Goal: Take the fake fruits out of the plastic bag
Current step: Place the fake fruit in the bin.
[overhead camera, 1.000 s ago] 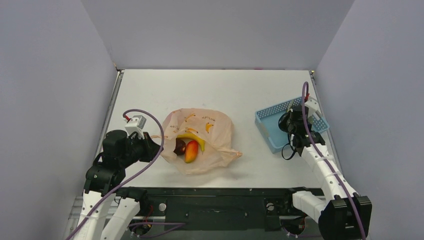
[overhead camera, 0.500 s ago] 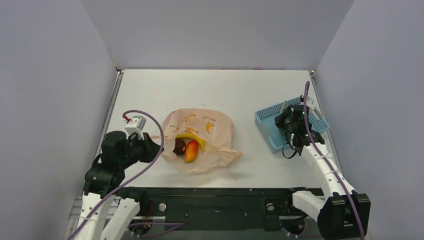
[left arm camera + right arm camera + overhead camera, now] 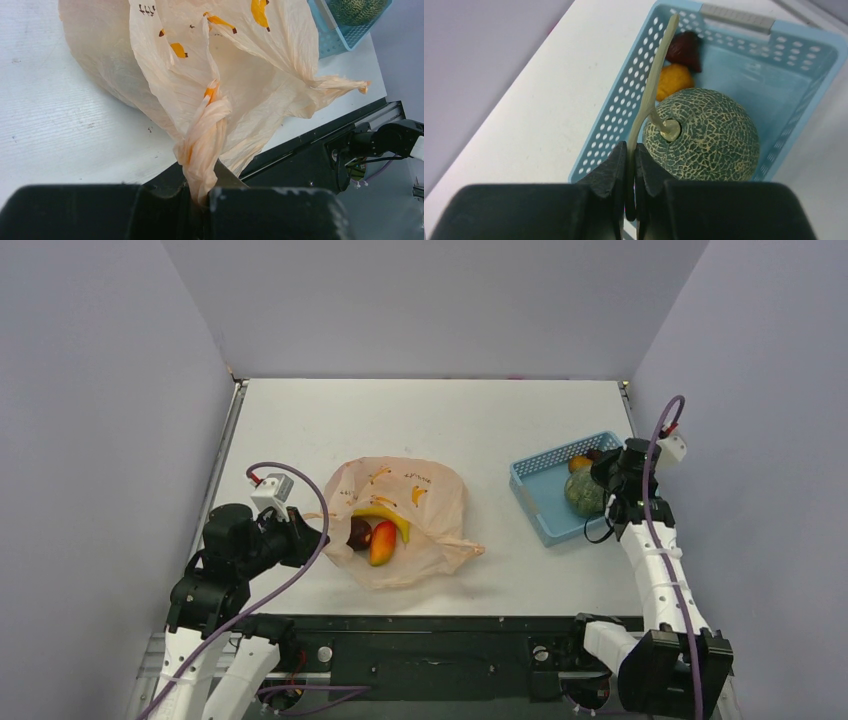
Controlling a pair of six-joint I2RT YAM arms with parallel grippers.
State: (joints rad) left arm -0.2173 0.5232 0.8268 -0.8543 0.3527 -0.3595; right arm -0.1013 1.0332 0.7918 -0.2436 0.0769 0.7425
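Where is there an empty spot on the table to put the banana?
Bare: the table behind the plastic bag and the basket, and the strip between those two. Crowded: the basket's right end, with the melon, an orange fruit and a dark fruit.

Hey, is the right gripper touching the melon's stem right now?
Touching. In the right wrist view the right gripper has its jaws shut on the pale stem of the melon, with no gap showing.
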